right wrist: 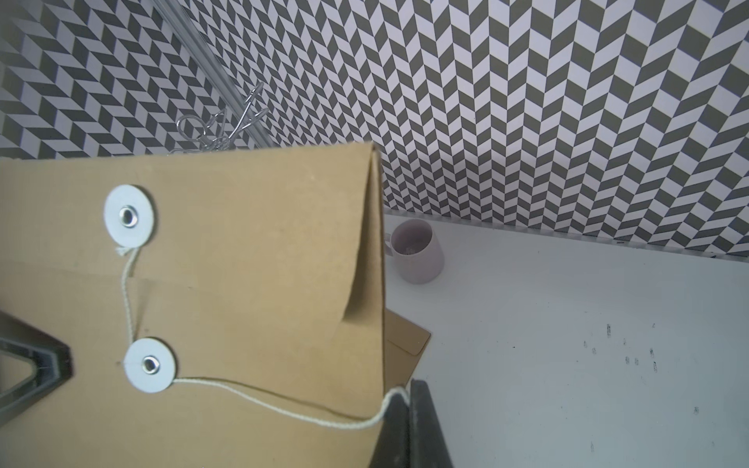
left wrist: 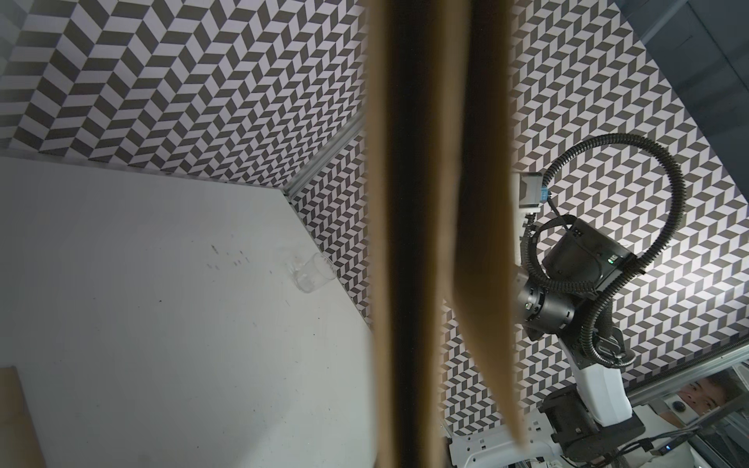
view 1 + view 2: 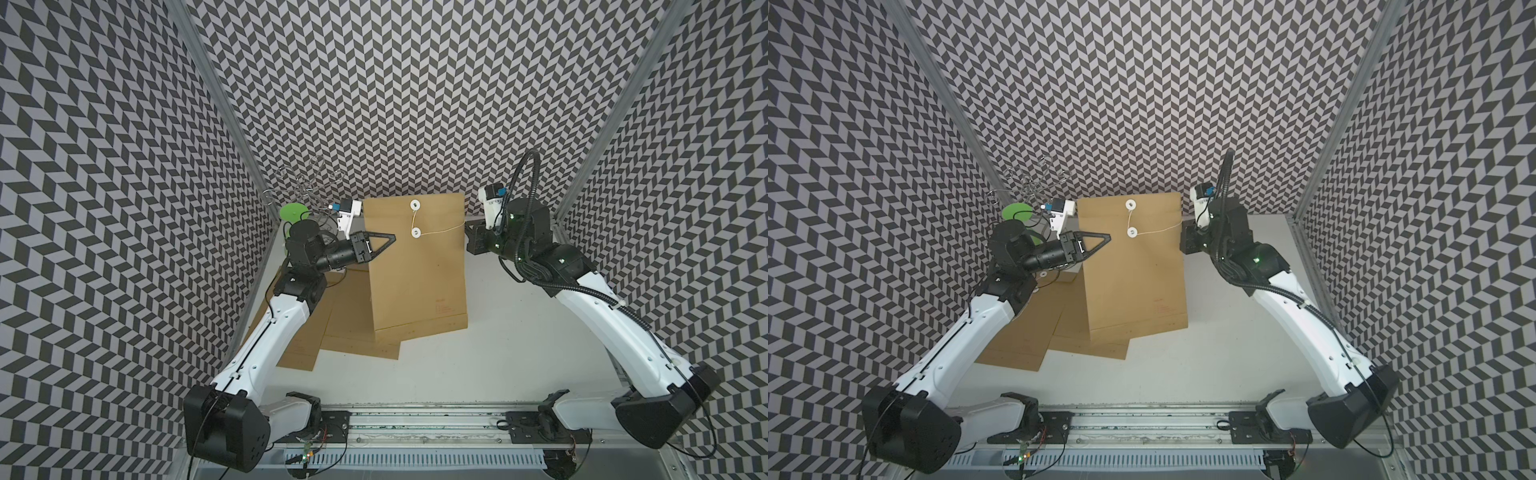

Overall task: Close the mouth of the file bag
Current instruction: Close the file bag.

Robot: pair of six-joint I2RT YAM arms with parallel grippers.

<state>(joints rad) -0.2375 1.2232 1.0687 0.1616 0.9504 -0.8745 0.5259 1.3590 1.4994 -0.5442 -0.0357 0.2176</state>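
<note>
The file bag [image 3: 415, 282] is held up above the middle of the tabletop [image 3: 519, 332], its lower end overlapping the other envelopes [image 3: 357, 332] and its mouth end raised toward the back wall. We judge it light and thin: stiff enough to hold a flat face, but quick to crease or bow if squeezed hard, and the paper looks smooth enough to slip. The edges are the natural place to hold it, and the left gripper [image 3: 390, 239] is pressed together on the left edge just below the flap [image 1: 243, 210], which is folded down. The string [image 1: 283, 409] is soft and limp, so we think it only behaves under tension. It runs from the upper disc [image 1: 129, 215] down to the lower disc [image 1: 150, 365], then off past the right edge, where the right gripper [image 1: 409, 405] is pinching its free end. The bag's long axis runs steeply upward, almost straight, with the mouth at the top end and the disc face turned toward the robot.
</note>
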